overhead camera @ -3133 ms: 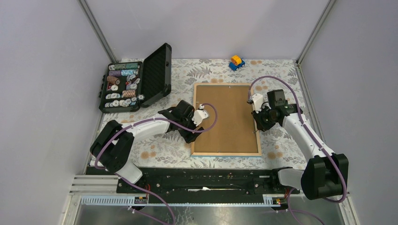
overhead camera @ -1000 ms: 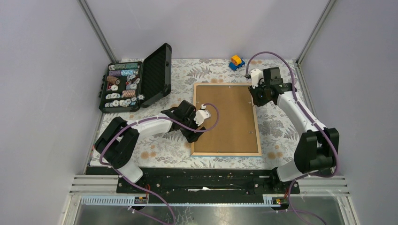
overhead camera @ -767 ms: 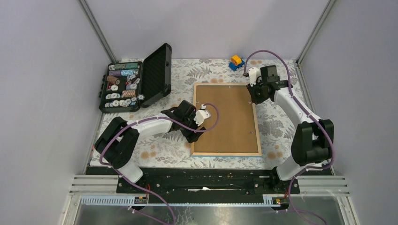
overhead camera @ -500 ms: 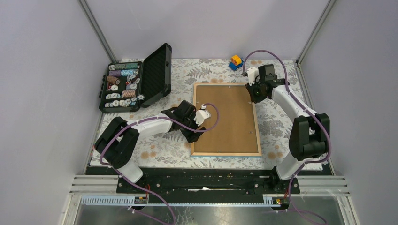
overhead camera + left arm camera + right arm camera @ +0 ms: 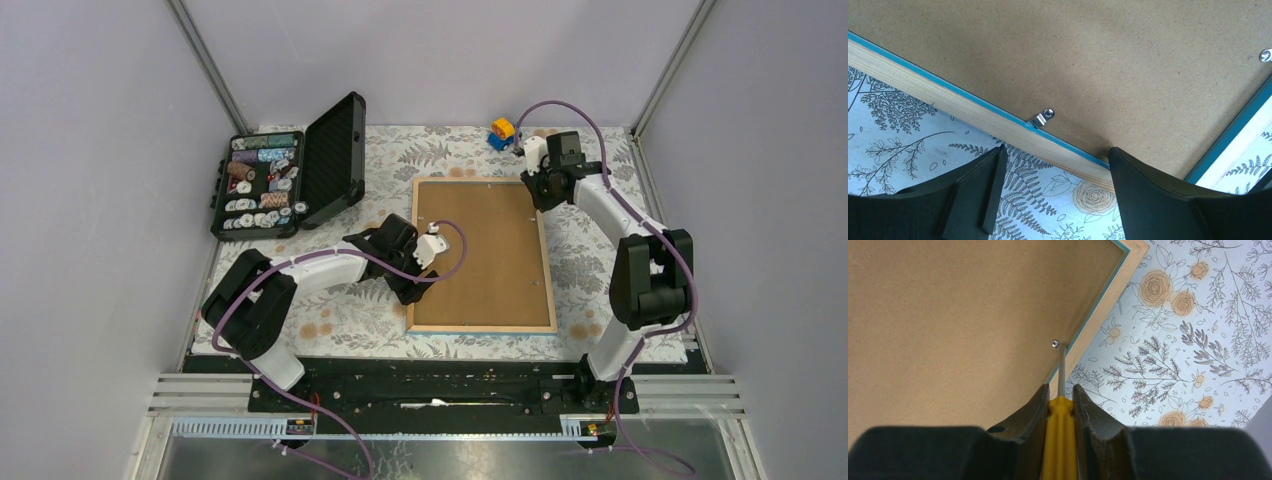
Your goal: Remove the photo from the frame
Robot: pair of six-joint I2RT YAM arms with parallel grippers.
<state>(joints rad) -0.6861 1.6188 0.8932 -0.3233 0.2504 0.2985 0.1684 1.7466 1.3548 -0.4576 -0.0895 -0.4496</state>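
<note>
The frame [image 5: 484, 254] is lying face down in the middle of the table [image 5: 330, 320], with its brown back [image 5: 1128, 65] showing. The photo cannot be seen. The right claw [image 5: 1061, 405] is squeezing a yellow screwdriver [image 5: 1060, 440], and the metal tip is touching a small silver clip [image 5: 1055, 344] near the frame's upper right corner. The left claw [image 5: 1053, 190] is wide apart, holding nothing, hanging over the frame's left edge beside another clip [image 5: 1042, 118]. A black case of chips [image 5: 262, 182] is sitting at the upper left, and a little toy car [image 5: 501, 131] at the top.

The top external camera looks down from above and behind the arm bases. Both wrist cameras look closely down at the frame [image 5: 484, 254], left wrist at its left edge, right wrist near its far right corner.
</note>
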